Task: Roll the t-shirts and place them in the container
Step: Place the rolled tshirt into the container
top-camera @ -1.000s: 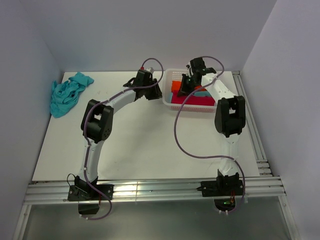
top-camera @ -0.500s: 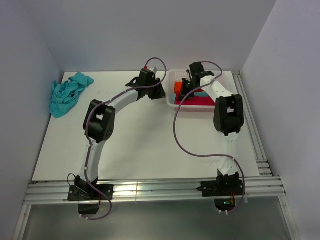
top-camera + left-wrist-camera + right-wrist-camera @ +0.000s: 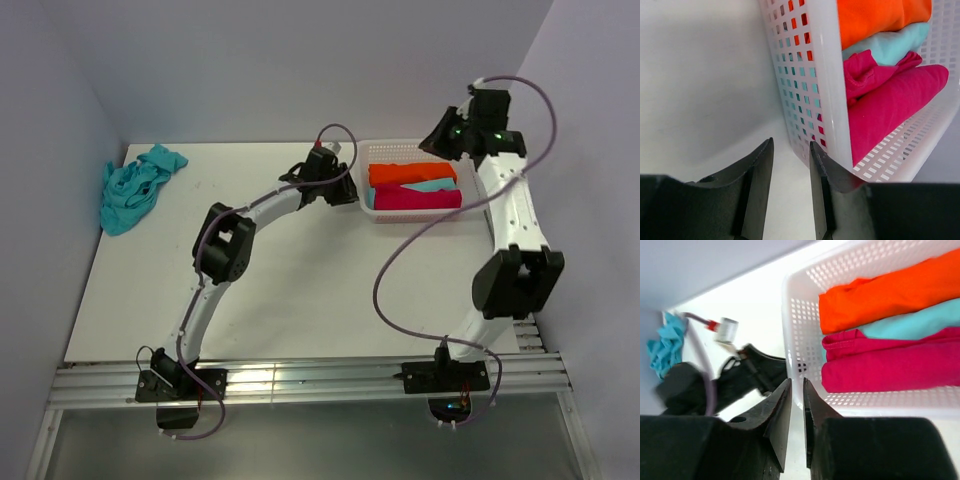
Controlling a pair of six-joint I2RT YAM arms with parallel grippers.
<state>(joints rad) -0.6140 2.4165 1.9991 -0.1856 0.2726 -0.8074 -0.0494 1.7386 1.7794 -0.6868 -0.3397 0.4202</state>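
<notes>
T-shirts (image 3: 415, 187) in basket (image 3: 372, 212), left tool (image 3: 791, 143) beside, right tool (image 3: 796, 381) above

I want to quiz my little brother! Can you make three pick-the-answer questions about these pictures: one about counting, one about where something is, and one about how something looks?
1. How many rolled t-shirts lie in the white basket?
A) one
B) three
C) five

2. Where is the loose turquoise t-shirt?
A) at the far left corner of the table
B) on top of the basket
C) under the basket

3. How does that loose t-shirt look?
A) neatly rolled
B) hanging up
C) crumpled in a heap

Answers:
1 B: an orange roll, a turquoise roll and a crimson roll lie side by side.
2 A: it lies at the far left edge, well away from the basket.
3 C: it is bunched up, with no roll to it.
</notes>
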